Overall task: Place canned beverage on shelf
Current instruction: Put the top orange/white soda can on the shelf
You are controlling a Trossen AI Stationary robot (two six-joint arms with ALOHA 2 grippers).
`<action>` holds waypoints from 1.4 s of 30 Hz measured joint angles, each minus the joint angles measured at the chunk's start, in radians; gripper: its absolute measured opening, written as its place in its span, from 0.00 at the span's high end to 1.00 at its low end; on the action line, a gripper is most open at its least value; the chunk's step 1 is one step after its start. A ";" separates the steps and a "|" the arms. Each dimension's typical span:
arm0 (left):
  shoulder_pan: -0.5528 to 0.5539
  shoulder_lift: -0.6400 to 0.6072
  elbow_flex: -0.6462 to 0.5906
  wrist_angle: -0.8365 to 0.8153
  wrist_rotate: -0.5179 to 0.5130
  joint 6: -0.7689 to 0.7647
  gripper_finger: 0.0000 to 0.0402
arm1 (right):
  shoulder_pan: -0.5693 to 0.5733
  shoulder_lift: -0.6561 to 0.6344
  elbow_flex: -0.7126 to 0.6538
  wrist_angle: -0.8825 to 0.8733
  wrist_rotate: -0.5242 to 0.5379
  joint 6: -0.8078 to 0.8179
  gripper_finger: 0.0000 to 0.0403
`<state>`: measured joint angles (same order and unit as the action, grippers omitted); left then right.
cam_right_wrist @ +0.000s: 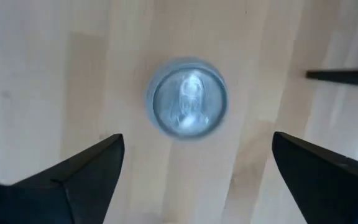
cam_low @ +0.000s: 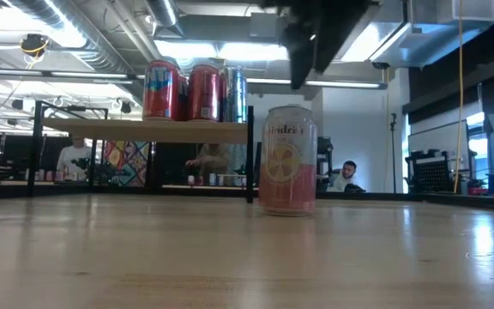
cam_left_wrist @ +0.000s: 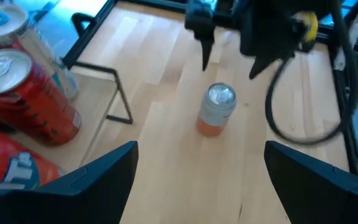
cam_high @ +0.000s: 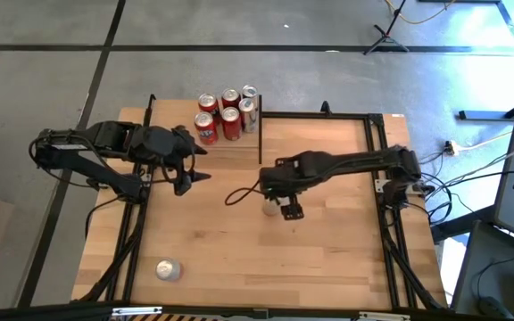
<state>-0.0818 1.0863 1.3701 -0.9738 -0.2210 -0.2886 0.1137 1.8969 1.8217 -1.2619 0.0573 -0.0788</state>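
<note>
A pink and peach can (cam_low: 288, 160) stands upright on its base on the tabletop, to the right of the shelf; it also shows in the high view (cam_high: 269, 209). My right gripper (cam_right_wrist: 197, 143) is open and hovers above the can's silver top (cam_right_wrist: 187, 98), clear of it; it also shows in the low view (cam_low: 305, 51). My left gripper (cam_left_wrist: 197, 155) is open and empty beside the shelf (cam_high: 230, 150), pointing toward the can (cam_left_wrist: 216, 111). The shelf's light-wood board (cam_low: 144, 130) carries several red and silver cans (cam_high: 226, 114).
Another silver-topped can (cam_high: 168, 269) sits near the table's near left corner. The shelf's black posts (cam_low: 250, 154) stand just left of the pink can. Cables (cam_high: 239, 194) trail from the right arm. People sit in the room beyond the table (cam_low: 346, 176).
</note>
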 joint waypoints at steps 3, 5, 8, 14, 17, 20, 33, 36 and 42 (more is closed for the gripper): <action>0.000 0.007 0.000 0.021 0.008 0.012 0.16 | 0.008 -0.072 -0.011 -0.015 -0.013 0.065 0.02; 0.000 0.018 0.000 0.041 0.010 0.014 0.16 | 0.019 -0.127 -0.035 -0.016 0.005 0.129 0.02; 0.000 0.050 0.000 0.056 0.012 0.034 0.16 | 0.033 -0.205 -0.094 -0.013 0.029 0.205 0.02; 0.001 0.158 0.000 0.083 0.008 0.052 0.16 | 0.103 -0.374 -0.276 0.027 0.111 0.324 0.02; 0.001 0.212 0.000 0.160 0.046 0.064 0.16 | 0.150 -0.460 -0.387 0.045 0.131 0.411 0.02; 0.003 0.271 0.000 0.257 0.091 0.072 0.16 | 0.201 -0.542 -0.487 0.053 0.134 0.505 0.02; 0.032 0.576 0.000 0.589 0.188 0.061 0.16 | 0.431 -0.725 -0.704 0.083 0.118 0.727 0.02; 0.041 0.637 0.000 0.619 0.181 0.061 0.16 | 0.477 -0.733 -0.709 0.083 0.116 0.732 0.02; 0.057 0.719 0.000 0.637 0.187 0.040 0.16 | 0.532 -0.733 -0.711 0.083 0.117 0.754 0.02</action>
<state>-0.0246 1.8054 1.3697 -0.3367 -0.0340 -0.2485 0.6461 1.1641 1.1107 -1.1793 0.1745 0.6752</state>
